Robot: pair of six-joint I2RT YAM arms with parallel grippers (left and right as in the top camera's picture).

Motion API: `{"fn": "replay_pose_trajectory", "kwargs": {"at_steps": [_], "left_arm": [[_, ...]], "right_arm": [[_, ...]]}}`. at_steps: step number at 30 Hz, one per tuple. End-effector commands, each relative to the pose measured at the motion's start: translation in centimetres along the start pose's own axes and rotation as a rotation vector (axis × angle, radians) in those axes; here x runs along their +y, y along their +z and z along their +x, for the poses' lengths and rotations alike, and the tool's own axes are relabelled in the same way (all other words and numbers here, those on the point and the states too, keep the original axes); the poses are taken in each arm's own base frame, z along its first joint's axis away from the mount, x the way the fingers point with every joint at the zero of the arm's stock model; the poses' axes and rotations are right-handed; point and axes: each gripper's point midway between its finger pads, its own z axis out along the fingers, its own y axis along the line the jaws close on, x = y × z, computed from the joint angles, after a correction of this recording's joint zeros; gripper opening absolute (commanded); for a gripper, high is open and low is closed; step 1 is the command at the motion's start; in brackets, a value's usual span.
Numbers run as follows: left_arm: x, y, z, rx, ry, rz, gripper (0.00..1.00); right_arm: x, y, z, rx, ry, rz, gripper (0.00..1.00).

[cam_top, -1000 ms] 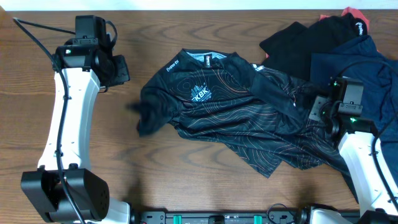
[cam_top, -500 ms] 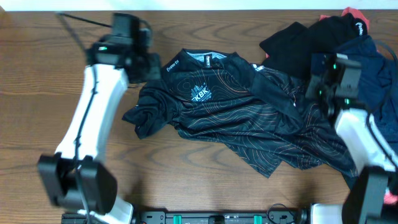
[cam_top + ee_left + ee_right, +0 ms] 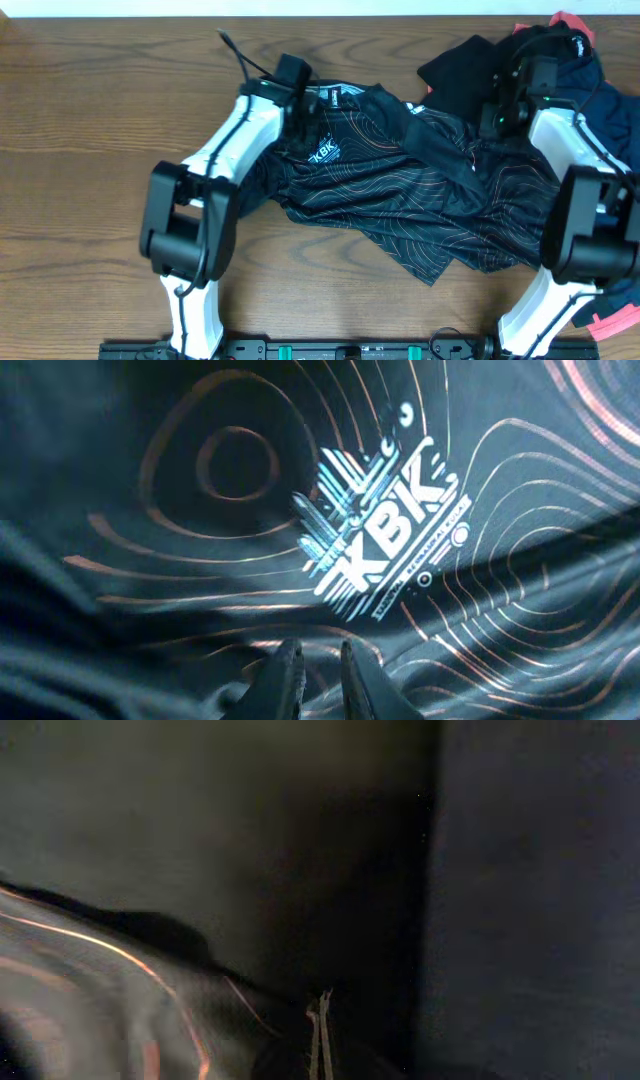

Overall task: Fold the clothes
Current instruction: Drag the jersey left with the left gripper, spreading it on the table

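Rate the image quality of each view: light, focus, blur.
Overhead: even light, sharp; the table grain and the patterned shirt read clearly. Left wrist: dim and bluish, but the KBK logo is crisp; the left pincer at the bottom edge is soft. Right wrist: very dark and smeared; only faint orange lines and the thin tips of the right pincer show.

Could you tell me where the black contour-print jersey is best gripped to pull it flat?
Probably at the pointed hem corner of the jersey, coming from the front edge of the table: that corner lies flat and free on bare wood, while its far side crowds the dark clothes pile.
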Motion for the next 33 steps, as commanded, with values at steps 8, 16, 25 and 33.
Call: {"fn": "replay_pose_trajectory", "kwargs": {"at_steps": [8, 16, 25, 33], "left_arm": [[0.5, 1.8, 1.2, 0.066, 0.006, -0.009, 0.17], [1.6, 2.0, 1.0, 0.049, 0.008, -0.067, 0.17], [3.6, 5.7, 1.9, 0.051, 0.002, -0.119, 0.16], [5.4, 5.5, 0.4, 0.004, -0.022, -0.162, 0.15]], "right_arm": [[-8.2, 5.7, 2.5, 0.075, 0.059, 0.247, 0.02], [-19.1, 3.9, 0.7, -0.062, 0.287, 0.370, 0.01], [-26.7, 1.1, 2.2, -0.086, 0.431, 0.517, 0.01], [-29.1, -0.4, 1.9, -0.103, 0.489, 0.524, 0.04]]}}
